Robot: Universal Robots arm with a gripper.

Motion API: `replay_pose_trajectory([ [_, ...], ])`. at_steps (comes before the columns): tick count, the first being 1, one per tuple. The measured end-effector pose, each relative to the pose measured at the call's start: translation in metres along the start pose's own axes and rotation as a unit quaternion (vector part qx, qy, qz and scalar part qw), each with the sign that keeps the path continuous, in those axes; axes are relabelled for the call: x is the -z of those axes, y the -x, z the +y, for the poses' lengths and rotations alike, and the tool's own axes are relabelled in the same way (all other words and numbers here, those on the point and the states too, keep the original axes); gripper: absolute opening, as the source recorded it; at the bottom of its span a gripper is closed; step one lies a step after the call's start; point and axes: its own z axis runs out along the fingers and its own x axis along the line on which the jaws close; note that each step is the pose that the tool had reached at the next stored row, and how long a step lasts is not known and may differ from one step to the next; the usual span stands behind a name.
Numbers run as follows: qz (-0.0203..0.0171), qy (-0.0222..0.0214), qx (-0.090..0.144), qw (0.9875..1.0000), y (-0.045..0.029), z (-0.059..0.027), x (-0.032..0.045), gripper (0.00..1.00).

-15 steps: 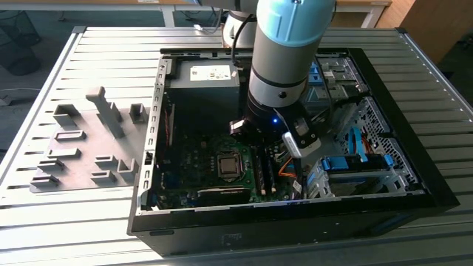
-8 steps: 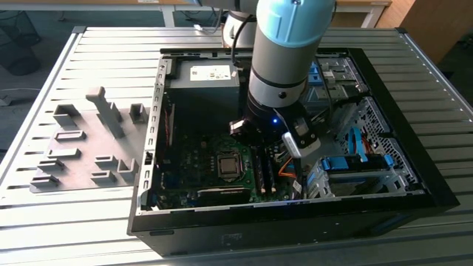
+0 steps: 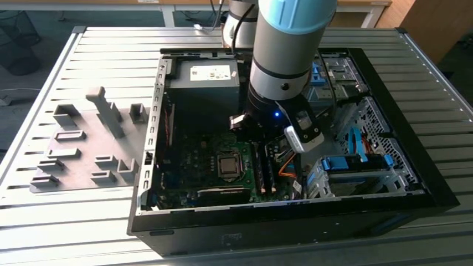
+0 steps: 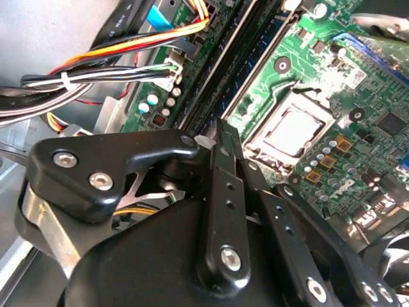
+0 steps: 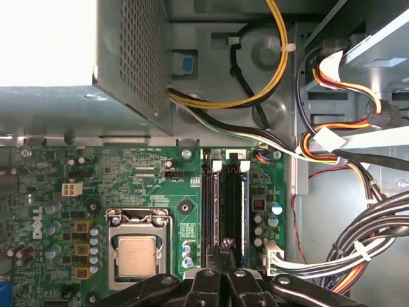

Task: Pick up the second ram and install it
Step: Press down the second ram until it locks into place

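Claw [image 5: 225,272] is seen pinched nearly closed, tips down on second ram [image 5: 225,211], seated upright in slot at CPU socket's [image 5: 135,252] 3 o'clock. Risk: uneven push, one end left unlatched, or board flexed.

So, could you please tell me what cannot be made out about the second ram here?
- First wrist view: the gripper covers one end of the memory slots, hiding the seating there; which strip is the second ram is unclear.
- Exterior view: the arm hides the slots' one end.
- Second wrist view: the gripper's body blocks the slots' near part.
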Motion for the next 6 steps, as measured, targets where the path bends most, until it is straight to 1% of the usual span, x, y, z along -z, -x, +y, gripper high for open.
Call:
replay_pose_trajectory([
  [6,0.0,0.0001,0.0,1.0,0.0,0.0,0.0001,0.11],
])
